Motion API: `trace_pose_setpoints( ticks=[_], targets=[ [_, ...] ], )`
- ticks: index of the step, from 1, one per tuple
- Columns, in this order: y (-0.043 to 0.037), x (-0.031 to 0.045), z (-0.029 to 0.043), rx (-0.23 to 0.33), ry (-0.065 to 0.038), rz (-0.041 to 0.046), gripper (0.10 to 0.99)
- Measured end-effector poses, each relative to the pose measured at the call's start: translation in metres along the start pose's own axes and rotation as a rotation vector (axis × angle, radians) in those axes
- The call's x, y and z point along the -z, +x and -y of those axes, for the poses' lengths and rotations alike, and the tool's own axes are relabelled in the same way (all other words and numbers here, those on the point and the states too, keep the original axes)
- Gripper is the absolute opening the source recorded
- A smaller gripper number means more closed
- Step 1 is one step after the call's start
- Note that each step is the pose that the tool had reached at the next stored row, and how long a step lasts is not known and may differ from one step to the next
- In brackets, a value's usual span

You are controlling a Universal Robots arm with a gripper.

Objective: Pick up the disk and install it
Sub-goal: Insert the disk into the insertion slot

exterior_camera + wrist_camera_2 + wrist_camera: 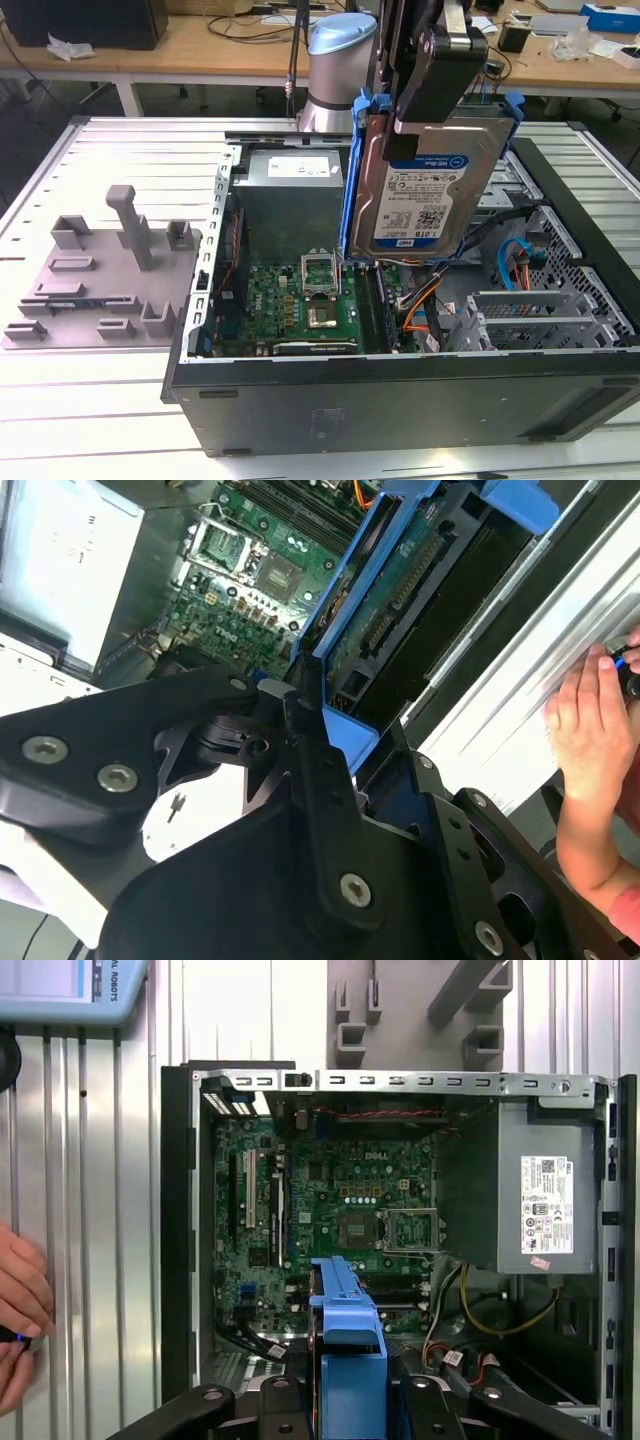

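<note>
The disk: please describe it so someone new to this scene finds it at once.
Look above the open computer case, where the gripper holds the disk upright. Only it is silver-grey with a white-and-blue label and a bright blue frame.

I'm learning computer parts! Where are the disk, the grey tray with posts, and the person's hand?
disk (pixel 420 200): exterior view, on its white-and-blue label.
grey tray (pixel 110 285): exterior view, on its flat base between posts.
hand (pixel 590 730): second wrist view, on the back of the hand.
</note>
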State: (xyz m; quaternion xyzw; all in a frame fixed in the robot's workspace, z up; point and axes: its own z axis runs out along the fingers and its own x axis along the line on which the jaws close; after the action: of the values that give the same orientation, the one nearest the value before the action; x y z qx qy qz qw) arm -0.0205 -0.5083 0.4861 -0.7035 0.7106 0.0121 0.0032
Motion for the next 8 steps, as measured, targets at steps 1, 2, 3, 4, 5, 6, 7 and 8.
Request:
trace_pose_setpoints(
  ticks=[1,2,3,4,5,6,7,8],
  targets=[
    [0.0002,0.0,0.0,0.0,0.0,0.0073,0.369],
    [0.0002,0.0,0.0,0.0,0.0,0.0073,0.369],
    [0.0002,0.0,0.0,0.0,0.0,0.0073,0.369],
    [0.0002,0.0,0.0,0.0,0.0,0.0073,0.369],
    [0.0002,0.0,0.0,0.0,0.0,0.0073,0.369],
    [0.0002,0.0,0.0,0.0,0.0,0.0072,0.369],
    [0.0003,-0.0001,0.0006,0.001,0.0,0.0071,0.369],
    [0.0014,-0.0002,0.0038,0.0,0.0,0.0074,0.369]
  ],
)
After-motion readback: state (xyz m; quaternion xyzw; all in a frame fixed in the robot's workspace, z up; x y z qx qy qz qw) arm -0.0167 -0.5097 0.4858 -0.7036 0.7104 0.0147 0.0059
